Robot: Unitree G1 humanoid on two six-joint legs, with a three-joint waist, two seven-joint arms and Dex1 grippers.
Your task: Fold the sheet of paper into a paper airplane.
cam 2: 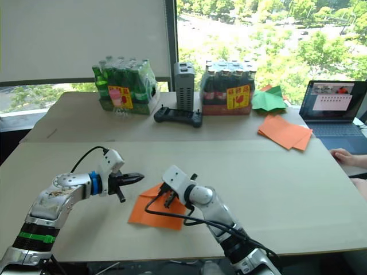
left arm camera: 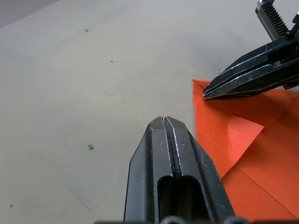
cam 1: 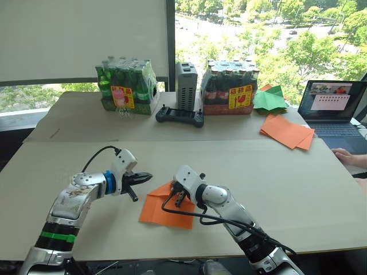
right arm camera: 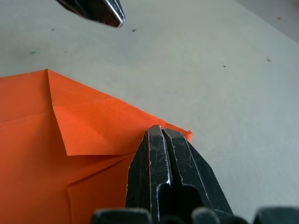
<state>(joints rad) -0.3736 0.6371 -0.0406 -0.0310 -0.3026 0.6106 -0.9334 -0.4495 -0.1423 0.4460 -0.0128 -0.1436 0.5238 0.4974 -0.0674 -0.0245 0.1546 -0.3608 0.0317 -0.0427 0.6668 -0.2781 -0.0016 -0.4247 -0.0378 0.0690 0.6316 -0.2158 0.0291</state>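
The orange sheet of paper (cam 1: pixel 163 212) lies flat on the table near its front edge, with crease lines and both far corners folded in as flaps that meet at a point. My right gripper (cam 1: pixel 179 199) is shut, and its tips press down on the sheet close to the far edge (right arm camera: pixel 161 131). My left gripper (cam 1: pixel 144 178) is also shut and holds nothing. It hovers just left of the sheet's far point, tips (left arm camera: pixel 163 122) over bare table. A paper airplane is out of view.
A stack of orange sheets (cam 1: pixel 288 132) and a green paper shape (cam 1: pixel 269 100) lie at the back right beside a laptop (cam 1: pixel 332 109). A person's hand (cam 1: pixel 347 156) rests at the right edge. Two bottle packs (cam 1: pixel 126 86) (cam 1: pixel 229 86), a grey box (cam 1: pixel 186 86) and a controller (cam 1: pixel 180 116) stand at the back.
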